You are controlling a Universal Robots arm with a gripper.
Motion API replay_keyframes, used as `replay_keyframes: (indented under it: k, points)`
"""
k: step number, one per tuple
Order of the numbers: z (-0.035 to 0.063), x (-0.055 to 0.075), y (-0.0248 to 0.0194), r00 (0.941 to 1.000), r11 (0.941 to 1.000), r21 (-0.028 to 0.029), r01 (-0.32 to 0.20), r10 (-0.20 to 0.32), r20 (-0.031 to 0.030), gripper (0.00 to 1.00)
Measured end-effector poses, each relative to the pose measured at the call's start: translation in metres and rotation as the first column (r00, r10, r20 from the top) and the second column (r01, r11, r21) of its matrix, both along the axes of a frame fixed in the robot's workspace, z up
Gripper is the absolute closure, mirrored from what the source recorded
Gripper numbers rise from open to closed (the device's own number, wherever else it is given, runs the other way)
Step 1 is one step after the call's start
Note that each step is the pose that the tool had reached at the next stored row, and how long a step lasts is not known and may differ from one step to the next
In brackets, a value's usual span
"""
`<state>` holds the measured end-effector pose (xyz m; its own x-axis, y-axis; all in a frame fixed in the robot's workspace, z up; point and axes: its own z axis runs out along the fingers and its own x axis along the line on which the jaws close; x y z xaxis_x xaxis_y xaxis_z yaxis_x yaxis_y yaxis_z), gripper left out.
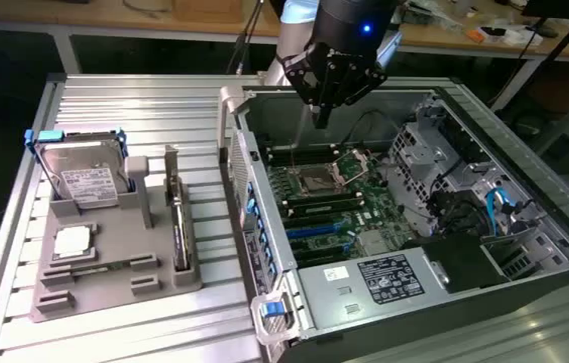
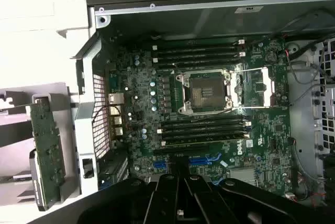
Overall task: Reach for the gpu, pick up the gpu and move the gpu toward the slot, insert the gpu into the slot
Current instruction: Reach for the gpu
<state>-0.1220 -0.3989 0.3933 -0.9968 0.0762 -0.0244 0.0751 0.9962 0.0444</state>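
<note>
Hanging above the far end of the open case (image 1: pixel 260 249), the gripper (image 1: pixel 320 119) has its fingers drawn narrow, almost to a point, with nothing between them. Under it, inside the case, lies the motherboard (image 1: pixel 335 219) with its bare socket (image 1: pixel 317 181). The gpu (image 1: pixel 176 227) is outside the case and well apart from the gripper. It stands on edge in a grey tray (image 1: pixel 113 283) just beside the case wall. In the same tray, farther from the case, a hard drive (image 1: pixel 82 178) stands upright and a chip (image 1: pixel 73 240) lies flat.
</note>
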Motion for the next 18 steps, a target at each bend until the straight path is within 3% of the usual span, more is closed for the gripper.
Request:
replay_keyframes:
  k: [8, 18]
  points:
    - [0.0, -0.005, 0.0, 1.0, 1.0, -0.0001, 0.0, 0.0, 0.0, 0.9]
    - [-0.0001, -0.038, -0.0002, 1.0, 1.0, 0.0, 0.0, 0.0, 0.0001, 0.9]
